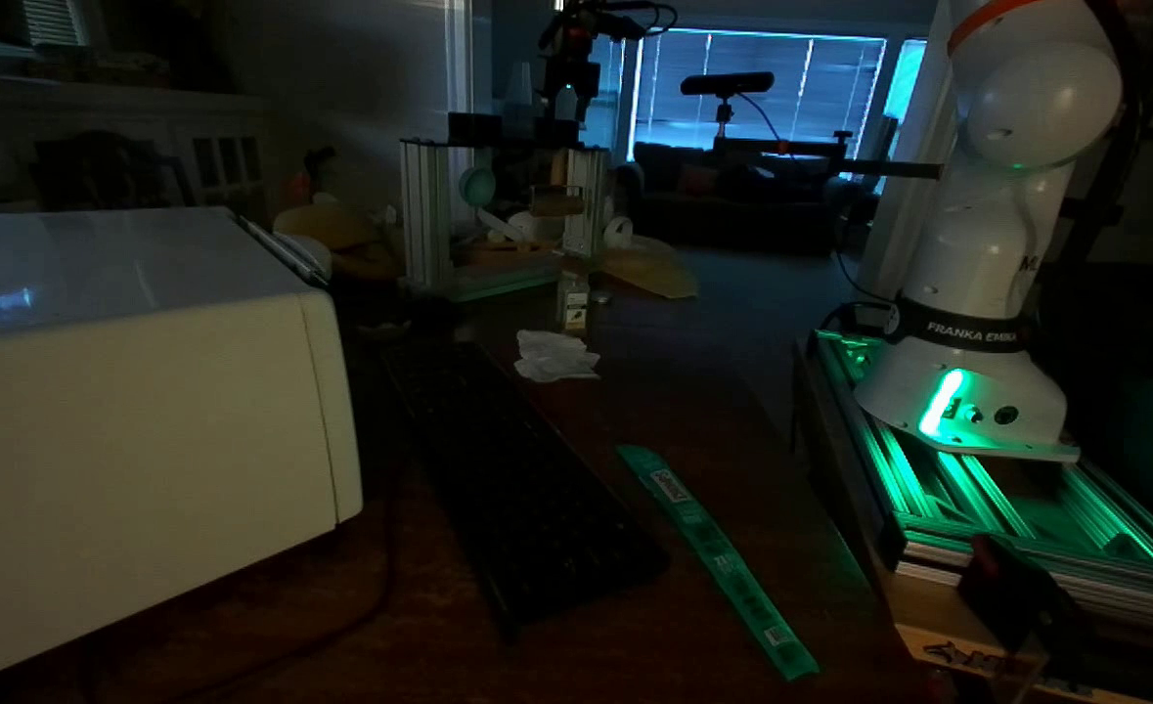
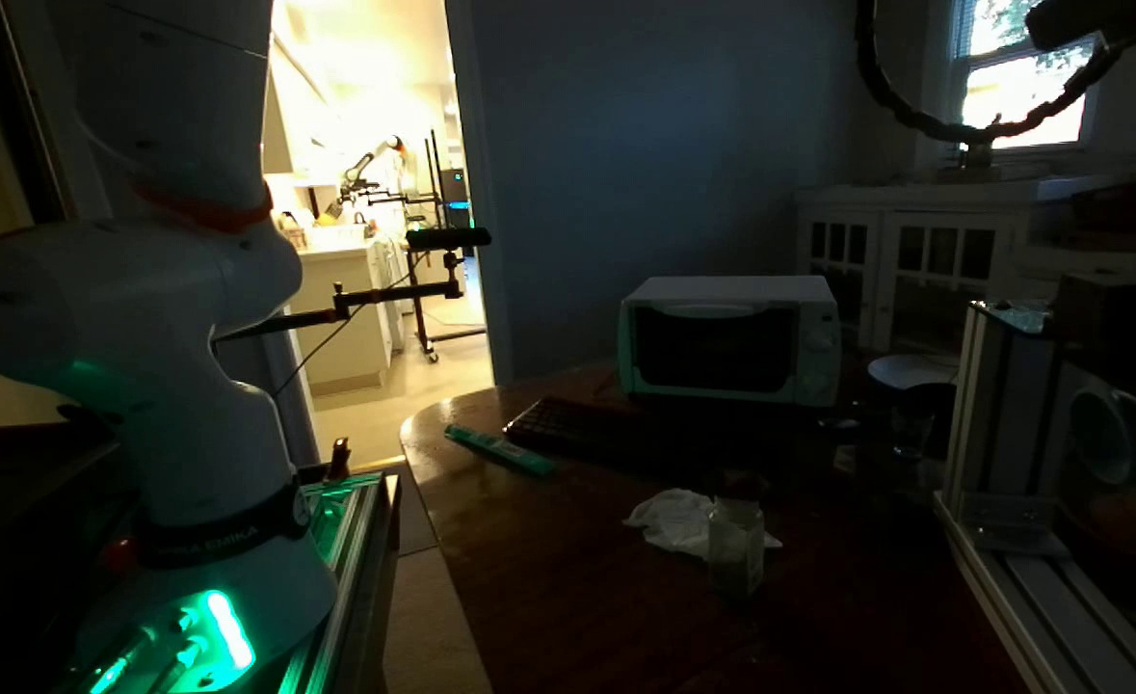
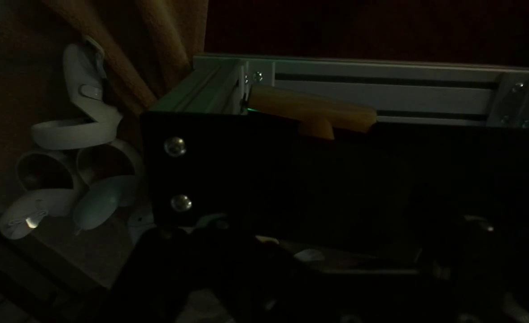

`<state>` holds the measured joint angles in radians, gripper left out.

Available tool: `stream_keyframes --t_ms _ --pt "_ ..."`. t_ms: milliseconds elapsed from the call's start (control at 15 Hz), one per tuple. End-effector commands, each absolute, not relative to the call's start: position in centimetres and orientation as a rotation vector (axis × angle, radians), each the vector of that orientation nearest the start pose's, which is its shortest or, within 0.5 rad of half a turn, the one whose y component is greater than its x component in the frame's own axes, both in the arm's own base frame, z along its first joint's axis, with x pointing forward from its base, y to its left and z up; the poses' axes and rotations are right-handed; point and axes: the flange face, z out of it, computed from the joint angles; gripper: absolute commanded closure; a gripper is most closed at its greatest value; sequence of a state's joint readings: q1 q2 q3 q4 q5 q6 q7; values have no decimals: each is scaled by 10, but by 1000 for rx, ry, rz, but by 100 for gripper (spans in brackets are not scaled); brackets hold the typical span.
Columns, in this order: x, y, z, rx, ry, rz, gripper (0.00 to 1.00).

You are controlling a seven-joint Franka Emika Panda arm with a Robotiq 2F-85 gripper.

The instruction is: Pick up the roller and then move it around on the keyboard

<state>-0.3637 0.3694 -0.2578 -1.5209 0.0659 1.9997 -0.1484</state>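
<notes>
Black keyboard [image 1: 527, 479]: centre, in an exterior view | claw [image 1: 565, 106]: top middle, same view, jaws spread apart | tan roller [image 3: 311, 110]: upper middle, wrist view, partly behind dark panel [image 3: 291, 179]

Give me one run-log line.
roller: at metal rack, partly hidden in wrist view; jaws: open, above metal rack; keyboard: on table, roller not on it

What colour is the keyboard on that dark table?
The keyboard looks near-black in this dim light; it shows best in an exterior view.

Roller [image 3: 312, 108] partly hidden behind black plate [image 3: 300, 175]
</notes>
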Motion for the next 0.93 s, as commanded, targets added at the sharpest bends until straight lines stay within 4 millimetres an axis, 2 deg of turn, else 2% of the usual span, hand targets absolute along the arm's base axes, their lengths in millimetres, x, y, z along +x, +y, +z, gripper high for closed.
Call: stream_keyframes --t_ms 0,267,733,867 --pt "571 -378 461 -3080 811 -145 13" --pt "572 -379 461 -3066 839 -160 16" --pt "573 -381 458 -3036 845 -168 11" --pt "573 -382 457 -3032 850 -171 12"
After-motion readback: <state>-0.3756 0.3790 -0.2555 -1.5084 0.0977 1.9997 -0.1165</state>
